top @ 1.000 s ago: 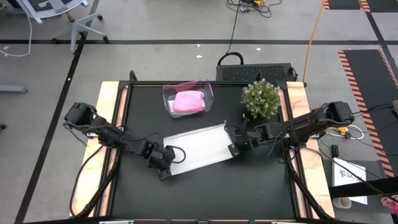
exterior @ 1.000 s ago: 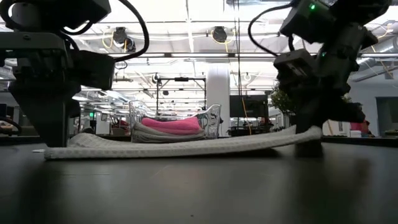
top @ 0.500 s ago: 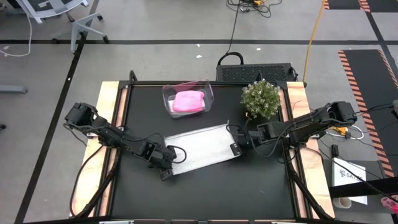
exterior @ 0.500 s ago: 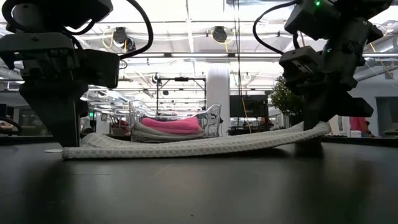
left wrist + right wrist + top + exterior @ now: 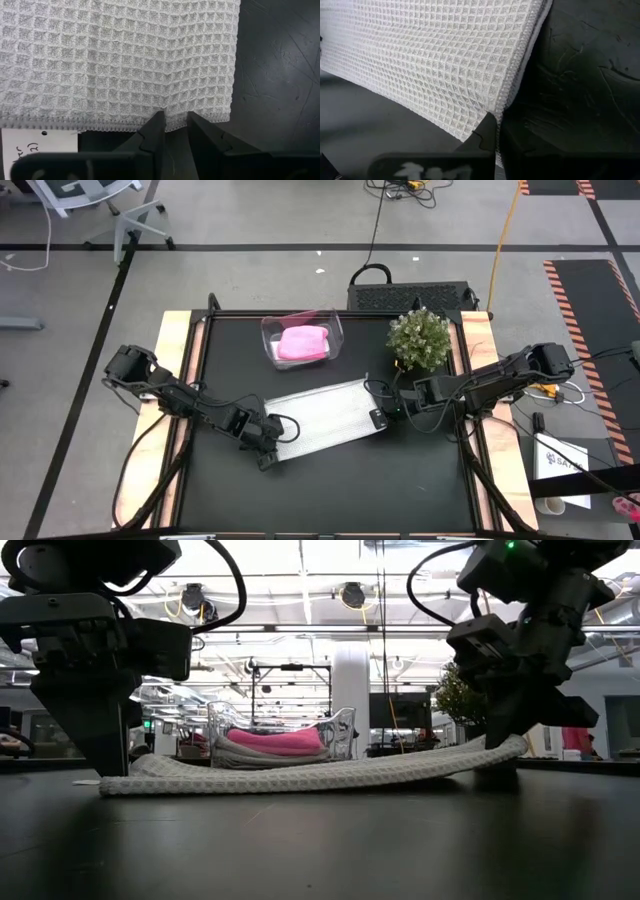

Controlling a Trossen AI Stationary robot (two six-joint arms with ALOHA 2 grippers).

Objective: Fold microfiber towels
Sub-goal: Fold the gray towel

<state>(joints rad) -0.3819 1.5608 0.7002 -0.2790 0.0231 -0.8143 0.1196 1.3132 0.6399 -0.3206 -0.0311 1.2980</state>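
A white waffle-weave towel [image 5: 320, 418] lies spread on the black table, slanting from near left to far right. My left gripper [image 5: 268, 448] is shut on its near-left end; my right gripper [image 5: 378, 418] is shut on its right end. A pink towel [image 5: 303, 342] lies in the clear bin [image 5: 302, 327] at the far middle, on a pale towel [image 5: 265, 752] seen in the low view. My left gripper pinches the towel's hemmed edge [image 5: 170, 120] near a corner between its two fingers, coming low from the near left. The cloth puckers at the fingertips and lies flat on the table beyond. My right gripper pinches the towel's hemmed right edge [image 5: 501, 107] between its fingers, coming from the table's right. That end [image 5: 500, 750] is raised a little off the table; the rest sags down onto it.
A small potted plant [image 5: 419, 338] stands at the far right, close behind my right gripper. A white label [image 5: 40, 142] lies on the table by the left gripper. Bare black table lies toward the near edge [image 5: 330, 500].
Both grippers have carried the towel a little toward the table's right. The right end has come up slightly off the table. Both grippers have stayed shut on the cloth.
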